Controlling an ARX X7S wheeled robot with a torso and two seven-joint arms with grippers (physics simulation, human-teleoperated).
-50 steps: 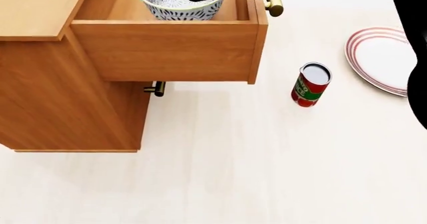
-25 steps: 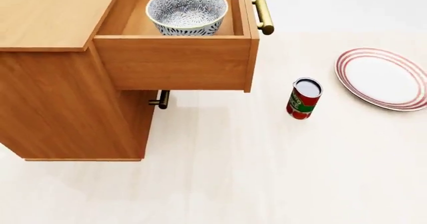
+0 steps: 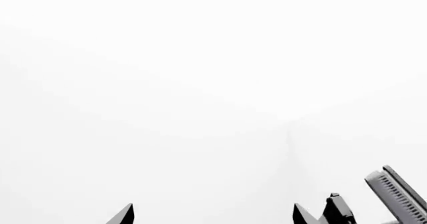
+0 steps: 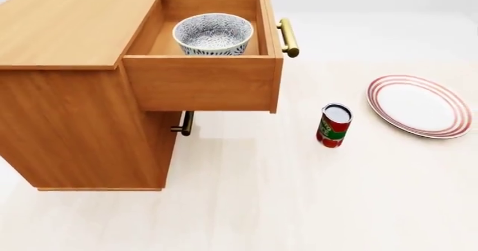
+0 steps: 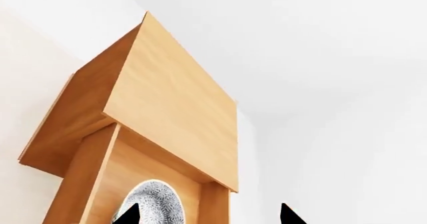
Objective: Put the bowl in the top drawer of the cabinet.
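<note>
The bowl (image 4: 214, 33), blue-grey speckled outside and inside, stands upright inside the pulled-out top drawer (image 4: 201, 84) of the orange-brown cabinet (image 4: 71, 111). Nothing holds it. Neither gripper appears in the head view. In the right wrist view my right gripper (image 5: 209, 216) is open and empty, some way off from the cabinet (image 5: 173, 109), with the bowl (image 5: 160, 199) in the drawer (image 5: 93, 184) showing past one fingertip. My left gripper (image 3: 213, 216) is open with nothing between its tips, facing a blank white background.
The drawer's brass bar handle (image 4: 287, 37) sticks out toward the floor space. The lower drawer's small handle (image 4: 183, 123) sits under it. A red can (image 4: 333, 126) stands upright on the pale floor, with a red-rimmed white plate (image 4: 420, 106) further right.
The black right arm that hung over the bowl a second ago has left the head view. The bowl stays in the drawer. The head view has pulled back and shows more of the cabinet.
</note>
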